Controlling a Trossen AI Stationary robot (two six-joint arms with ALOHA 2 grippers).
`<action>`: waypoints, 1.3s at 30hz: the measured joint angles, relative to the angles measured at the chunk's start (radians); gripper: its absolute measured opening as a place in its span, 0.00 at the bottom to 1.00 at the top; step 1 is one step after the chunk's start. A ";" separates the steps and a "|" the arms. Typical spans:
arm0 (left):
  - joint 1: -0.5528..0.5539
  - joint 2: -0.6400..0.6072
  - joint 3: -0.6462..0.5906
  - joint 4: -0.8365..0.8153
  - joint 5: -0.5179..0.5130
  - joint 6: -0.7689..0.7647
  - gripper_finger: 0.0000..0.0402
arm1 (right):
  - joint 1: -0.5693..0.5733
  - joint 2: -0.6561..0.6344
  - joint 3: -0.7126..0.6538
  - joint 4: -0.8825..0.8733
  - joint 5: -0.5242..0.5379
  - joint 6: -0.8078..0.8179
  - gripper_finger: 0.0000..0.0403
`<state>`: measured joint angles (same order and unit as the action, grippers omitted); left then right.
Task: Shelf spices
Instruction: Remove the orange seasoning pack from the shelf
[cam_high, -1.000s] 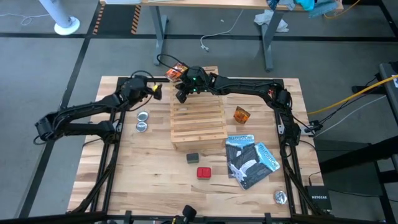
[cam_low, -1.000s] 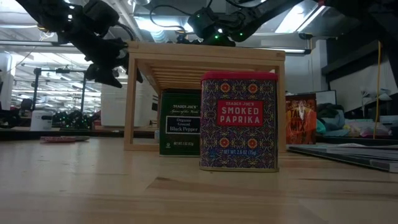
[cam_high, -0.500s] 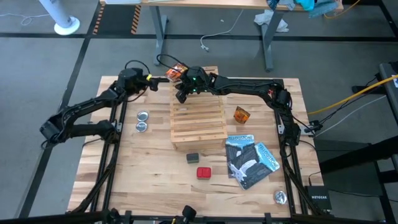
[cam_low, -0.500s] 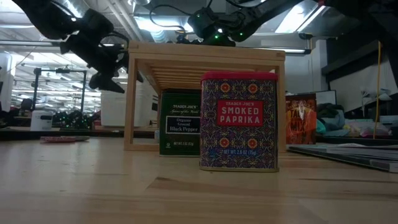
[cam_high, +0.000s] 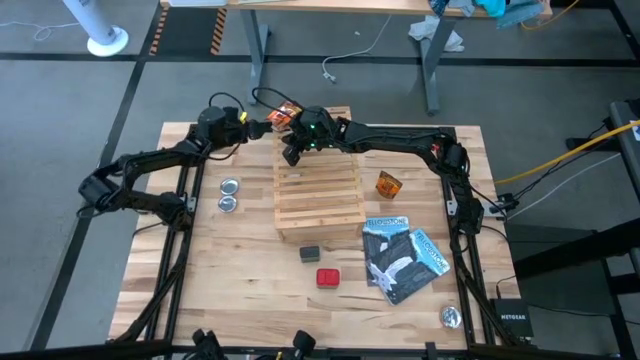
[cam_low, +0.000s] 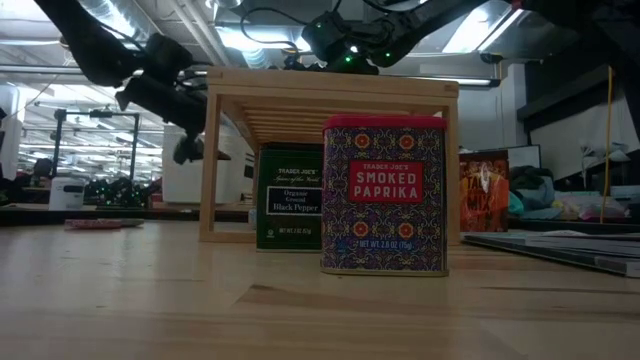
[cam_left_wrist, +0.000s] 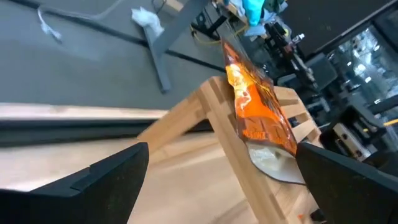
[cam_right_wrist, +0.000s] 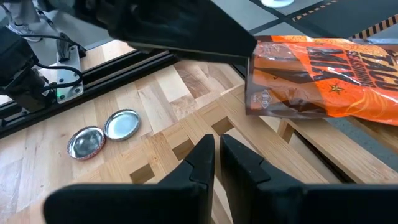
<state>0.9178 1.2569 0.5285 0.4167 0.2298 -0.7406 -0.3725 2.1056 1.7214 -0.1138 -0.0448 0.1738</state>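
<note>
The wooden slatted shelf stands mid-table. An orange crinkly spice packet lies on its far left corner, partly over the edge. My left gripper is open, level with that packet and just left of it, with nothing between its fingers. My right gripper is shut and hovers over the shelf's far slats. A second orange packet stands right of the shelf. A dark grey box and a red box stand near the shelf's front.
Two round silver tins lie left of the shelf, and a third lies at the near right corner. Blue-and-black booklets lie to the right front. Bare tabletop spreads at the near left.
My left gripper has swung toward the table's far edge and toward the packet on the shelf's far left corner, rolling about its own axis and sinking a little as it went. It stays open.
</note>
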 joint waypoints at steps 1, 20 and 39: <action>0.000 0.004 0.000 0.003 0.005 -0.012 0.99 | 0.000 0.000 0.000 0.000 0.000 0.000 0.08; -0.001 0.006 0.000 0.119 0.063 -0.102 0.88 | -0.001 0.000 0.000 0.000 0.000 0.000 0.08; -0.004 0.006 0.000 0.119 0.063 -0.119 0.45 | -0.001 0.000 0.000 0.000 0.000 0.000 0.08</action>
<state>0.9134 1.2625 0.5289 0.5354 0.2932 -0.8600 -0.3733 2.1056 1.7214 -0.1135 -0.0448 0.1738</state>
